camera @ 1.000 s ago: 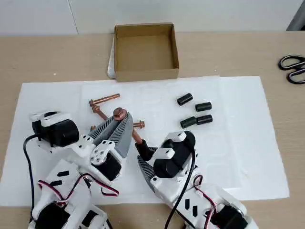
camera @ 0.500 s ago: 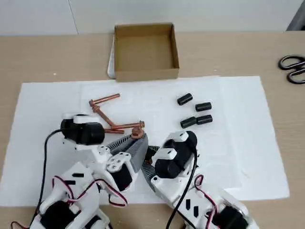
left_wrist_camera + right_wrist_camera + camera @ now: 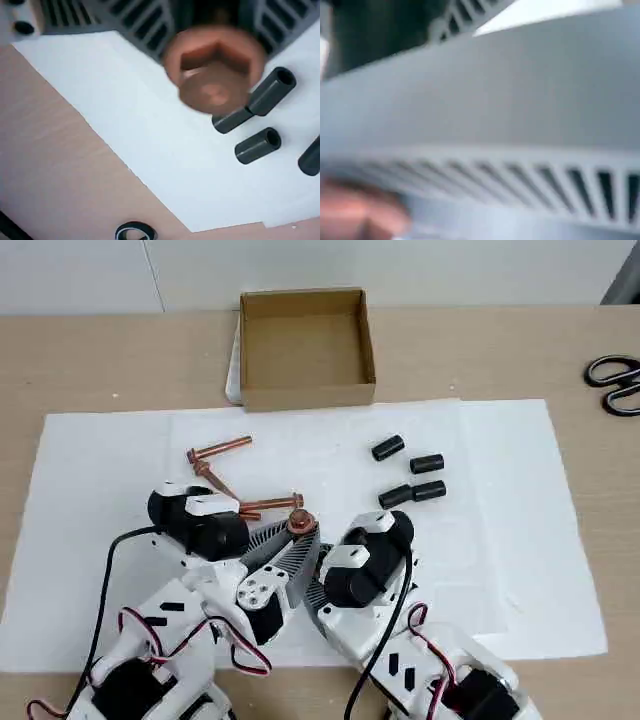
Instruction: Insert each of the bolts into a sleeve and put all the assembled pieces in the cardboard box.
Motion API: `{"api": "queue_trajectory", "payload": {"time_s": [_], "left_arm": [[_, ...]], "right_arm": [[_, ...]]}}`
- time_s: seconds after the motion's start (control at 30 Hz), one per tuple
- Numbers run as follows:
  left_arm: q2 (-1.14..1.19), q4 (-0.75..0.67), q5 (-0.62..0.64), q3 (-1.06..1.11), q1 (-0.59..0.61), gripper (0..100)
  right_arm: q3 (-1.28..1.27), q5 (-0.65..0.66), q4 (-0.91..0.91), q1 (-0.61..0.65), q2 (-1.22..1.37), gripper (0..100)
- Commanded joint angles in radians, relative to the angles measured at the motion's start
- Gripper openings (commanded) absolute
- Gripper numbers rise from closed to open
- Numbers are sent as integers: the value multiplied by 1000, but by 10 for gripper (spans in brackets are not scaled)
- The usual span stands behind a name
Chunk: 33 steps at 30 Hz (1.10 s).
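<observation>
Obs., seen from above the table [image 3: 90, 360]: both arms crouch at the near edge, wrists close together.

Left gripper [image 3: 297, 538]: pressed onto one copper bolt [image 3: 300, 524], with the hex head sitting at the fingertips. In the left wrist view the same head sits between the two dark ribbed fingers [image 3: 145, 22], above the white sheet [image 3: 500, 570].

Right arm [image 3: 362, 562]: just beside the left gripper. Cannot tell whether its claw is spread or closed.

Four loose bolts [image 3: 220, 449] lie flat on the sheet just beyond the left arm. The nearer two are close together.

Four black sleeves [image 3: 427, 463] lie on their sides in a loose cluster on the sheet, toward the robot's right and well apart from the bolts.

Cardboard box [image 3: 305, 390]: at the far edge of the sheet, open side up.

Scissors [image 3: 612, 380]: on bare table at the far right, off the sheet
</observation>
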<state>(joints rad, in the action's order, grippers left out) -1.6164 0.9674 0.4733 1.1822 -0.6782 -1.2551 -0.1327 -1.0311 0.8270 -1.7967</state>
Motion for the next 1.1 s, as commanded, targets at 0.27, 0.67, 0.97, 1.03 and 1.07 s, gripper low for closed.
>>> {"api": "queue_trajectory", "payload": {"time_s": [0.27,0.67,0.97,1.03,1.07], "left_arm": [[8,-3,-54,51,-28,224],[9,-123,-316,51,186,227],[72,-121,-152,-120,187,227],[146,-123,-97,-200,232,227],[195,-123,-71,-249,259,227]], "right_arm": [[52,14,28,-13,-7,4],[5,12,36,-13,-12,4],[0,8,30,-25,-7,4],[-12,8,36,-50,-7,4],[-17,8,36,-68,-7,4]]}}
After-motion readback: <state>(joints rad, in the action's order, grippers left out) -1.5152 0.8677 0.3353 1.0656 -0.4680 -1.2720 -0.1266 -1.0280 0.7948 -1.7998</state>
